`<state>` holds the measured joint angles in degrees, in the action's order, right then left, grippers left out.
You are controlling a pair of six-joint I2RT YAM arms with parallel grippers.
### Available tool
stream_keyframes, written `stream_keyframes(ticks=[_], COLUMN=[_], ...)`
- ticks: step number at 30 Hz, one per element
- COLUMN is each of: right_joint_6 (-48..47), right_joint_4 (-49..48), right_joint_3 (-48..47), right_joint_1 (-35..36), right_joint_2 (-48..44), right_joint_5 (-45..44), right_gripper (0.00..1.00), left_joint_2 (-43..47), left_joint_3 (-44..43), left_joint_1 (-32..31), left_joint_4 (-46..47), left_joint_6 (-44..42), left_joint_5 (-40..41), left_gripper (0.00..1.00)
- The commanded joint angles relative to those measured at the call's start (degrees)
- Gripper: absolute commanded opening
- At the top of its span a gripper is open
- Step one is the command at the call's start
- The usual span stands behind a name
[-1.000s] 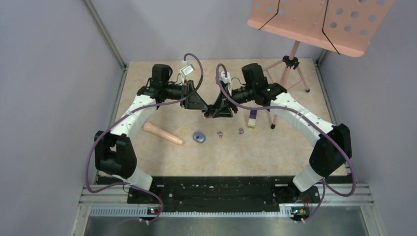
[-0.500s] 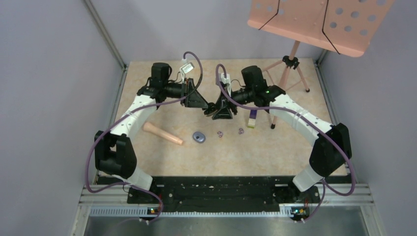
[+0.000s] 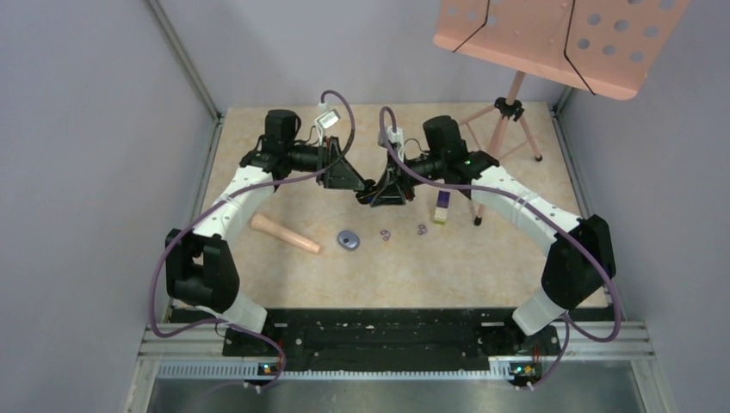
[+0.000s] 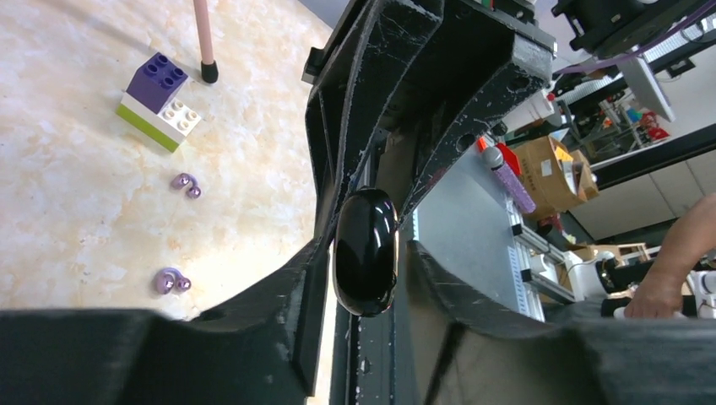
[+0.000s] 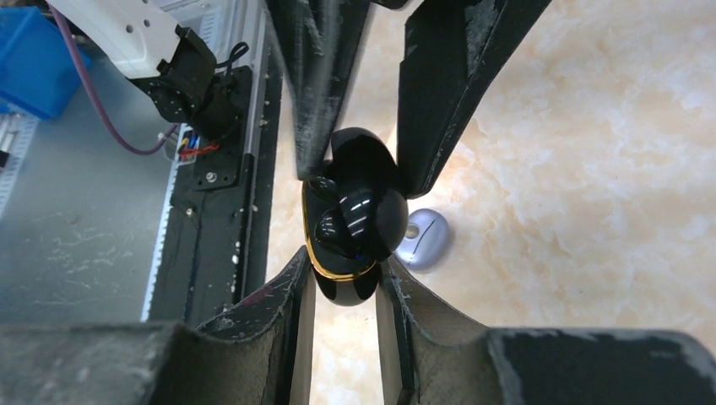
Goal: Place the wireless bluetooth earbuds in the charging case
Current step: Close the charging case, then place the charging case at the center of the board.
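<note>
You have the left gripper opening and the right gripper clamped on the open charging case in mid-air, black earbuds seated inside, purple earbuds lying on the table.

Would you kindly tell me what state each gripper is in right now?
Left gripper: opening, letting go of the charging case.
Right gripper: jaws on either side of the same case, gripping it.

Left arm and right arm bend inward; left tool and right tool meet tip to tip, only the right one clamped.
</note>
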<state>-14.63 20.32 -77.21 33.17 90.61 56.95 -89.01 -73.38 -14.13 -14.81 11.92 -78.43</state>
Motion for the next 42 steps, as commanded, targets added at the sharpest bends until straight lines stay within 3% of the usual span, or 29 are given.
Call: stream_keyframes(ticks=[1,2,3,6,11,13,16,18,26,31,35,37,38,42], right_joint_6=[8.9,11.4,13.6,19.5,19.6,20.8,22.5,25.2,25.4,25.1,25.2,24.8,24.8,23.7], right_joint_4=[-6.7,-8.3,-10.0,-13.9,-13.9,-14.0,-11.1,-9.9,-9.0,-8.5,-7.0,-6.3,-5.9,-4.3], right_joint_3=[1.5,1.8,2.2,2.5,2.9,3.6,3.9,3.6,-1.3,-3.3,-4.7,-5.1,-5.2,-4.1], right_joint_1=[-1.5,-2.0,-2.5,-3.7,-4.3,-4.5,-5.3,-6.3,-8.3,-8.6,-9.5,-10.4,-11.0,-13.0], right_joint_2=[0.5,0.9,1.4,2.9,5.1,6.5,11.1,15.3,28.4,31.7,30.4,28.4,26.7,21.1], right_joint_5=[1.1,1.4,1.8,2.5,2.8,1.5,-4.7,-7.9,-15.6,-20.3,-23.2,-25.1,-25.9,-27.9], right_gripper=[0.01,0.00,0.00,0.00,0.00,0.00,0.00,0.00,0.00,0.16,0.41,0.52,0.56,0.59], left_joint_2=[2.6,2.7,2.9,4.0,5.9,6.6,8.5,10.2,14.3,15.0,15.9,16.8,17.1,17.6], left_joint_3=[-3.1,-3.6,-4.2,-4.2,-5.1,-5.5,-4.0,-1.4,7.1,13.1,15.0,15.5,15.8,17.4], left_joint_1=[-0.5,-0.8,-1.2,-2.0,-1.9,-1.8,-1.1,0.1,6.1,13.1,15.7,15.8,15.8,16.2], left_joint_4=[-5.4,-8.5,-11.9,-16.7,-18.5,-18.1,-17.4,-17.4,-25.9,-23.8,-21.7,-20.7,-20.4,-19.2], left_joint_6=[-5.5,-8.4,-12.0,-18.4,-22.8,-22.4,-20.2,-17.6,-9.3,-1.7,0.8,1.3,1.4,1.5], left_joint_5=[-1.1,-0.9,-0.6,2.5,12.6,20.2,32.5,36.5,41.9,38.5,36.3,36.5,36.7,36.3], left_gripper=[0.51,0.59,0.61,0.63,0.65,0.71,0.72,0.73,0.76,0.76,0.78,0.85,0.96,0.99])
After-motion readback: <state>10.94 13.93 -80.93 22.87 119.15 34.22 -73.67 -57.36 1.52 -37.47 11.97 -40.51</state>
